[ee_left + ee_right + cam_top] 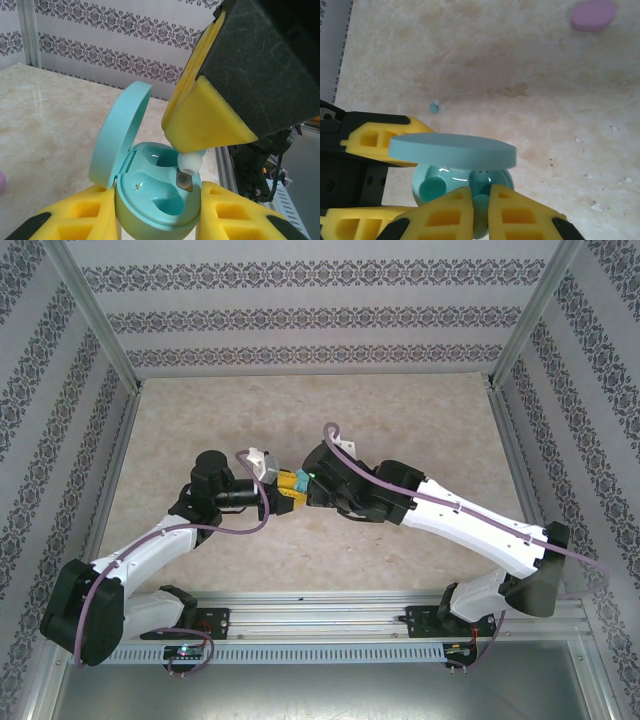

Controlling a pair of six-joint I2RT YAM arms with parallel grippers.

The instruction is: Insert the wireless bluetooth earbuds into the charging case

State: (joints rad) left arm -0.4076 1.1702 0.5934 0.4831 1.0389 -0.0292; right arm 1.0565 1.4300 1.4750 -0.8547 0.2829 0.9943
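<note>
Above turquoise case [150, 187], tiny pale earbud [190, 162]

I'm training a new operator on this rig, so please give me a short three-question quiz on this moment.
1. True or false: the lid of the turquoise case is shut.
2. What does the left gripper hold? A) the turquoise case B) only its lid C) nothing
3. Fill in: the right gripper is shut on an ____ just above the case's open slots.

Key: 1 false; 2 A; 3 earbud.
</note>
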